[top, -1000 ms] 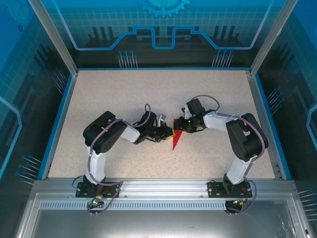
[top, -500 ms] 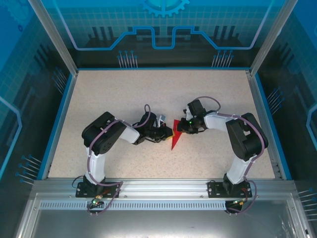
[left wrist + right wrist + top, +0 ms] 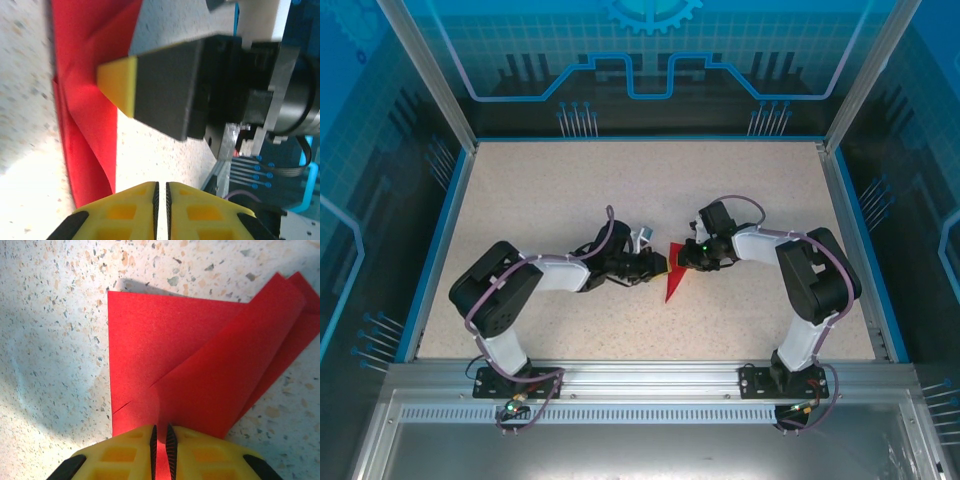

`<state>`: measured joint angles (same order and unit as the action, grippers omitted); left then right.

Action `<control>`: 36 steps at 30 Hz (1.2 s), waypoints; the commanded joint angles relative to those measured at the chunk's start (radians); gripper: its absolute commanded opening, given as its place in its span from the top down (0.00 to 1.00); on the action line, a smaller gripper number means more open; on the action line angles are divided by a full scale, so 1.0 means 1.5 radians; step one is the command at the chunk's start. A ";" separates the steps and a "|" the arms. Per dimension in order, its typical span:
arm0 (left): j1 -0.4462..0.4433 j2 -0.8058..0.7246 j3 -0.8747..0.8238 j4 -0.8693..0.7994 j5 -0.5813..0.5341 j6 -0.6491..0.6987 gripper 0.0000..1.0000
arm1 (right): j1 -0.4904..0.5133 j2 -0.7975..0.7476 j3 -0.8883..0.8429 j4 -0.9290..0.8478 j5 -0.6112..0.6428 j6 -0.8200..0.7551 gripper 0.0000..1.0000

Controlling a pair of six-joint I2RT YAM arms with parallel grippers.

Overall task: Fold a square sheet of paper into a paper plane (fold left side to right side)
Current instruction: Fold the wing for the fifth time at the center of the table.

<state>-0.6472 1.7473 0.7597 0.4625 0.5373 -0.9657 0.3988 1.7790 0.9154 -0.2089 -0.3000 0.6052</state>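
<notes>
Red paper plane (image 3: pixel 672 287) between left gripper (image 3: pixel 661 264) and right gripper (image 3: pixel 678 257)

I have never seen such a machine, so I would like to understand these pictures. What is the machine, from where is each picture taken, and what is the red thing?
The machine is two robot arms bolted at the near edge of a speckled table. Each arm ends in a gripper with two yellow fingers. The wide picture comes from a fixed camera above and behind the arms. The two close pictures come from small cameras on the wrists, so each shows its own fingers at the bottom. The red thing is a paper, partly folded, lying on the table between the arms. The right gripper is shut on one edge of it. The left gripper is shut beside it, with nothing seen between its fingers.
</notes>
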 commanded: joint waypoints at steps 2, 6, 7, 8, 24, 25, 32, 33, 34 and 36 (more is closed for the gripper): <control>-0.031 0.017 0.042 -0.050 0.042 0.012 0.85 | -0.006 0.031 -0.020 -0.048 0.022 -0.005 0.82; -0.039 0.048 0.062 -0.060 0.046 0.007 0.85 | -0.006 0.032 -0.019 -0.050 0.021 -0.006 0.83; -0.040 0.055 0.066 -0.059 0.050 0.005 0.85 | -0.005 0.031 -0.018 -0.052 0.021 -0.006 0.83; -0.042 0.064 0.070 -0.057 0.055 0.004 0.85 | -0.005 0.032 -0.018 -0.051 0.021 -0.006 0.82; -0.050 0.112 0.057 -0.083 0.022 0.001 0.85 | -0.005 0.029 -0.013 -0.060 0.025 -0.010 0.83; -0.049 0.112 0.055 -0.083 0.019 0.001 0.85 | -0.004 0.028 -0.012 -0.060 0.025 -0.010 0.83; -0.050 0.115 0.045 -0.084 0.009 -0.003 0.85 | -0.004 0.028 -0.011 -0.065 0.028 -0.012 0.83; -0.050 0.115 0.042 -0.083 0.007 -0.004 0.85 | -0.004 0.028 -0.011 -0.066 0.029 -0.013 0.83; -0.050 0.115 0.041 -0.083 0.006 -0.005 0.85 | -0.004 0.027 -0.011 -0.066 0.028 -0.014 0.83; -0.051 0.116 0.036 -0.082 0.005 -0.007 0.85 | -0.004 0.027 -0.011 -0.065 0.029 -0.015 0.82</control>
<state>-0.7177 1.8992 0.8413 0.3569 0.5617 -0.9688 0.3985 1.7802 0.9161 -0.2108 -0.2996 0.6010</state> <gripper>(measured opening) 0.147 0.175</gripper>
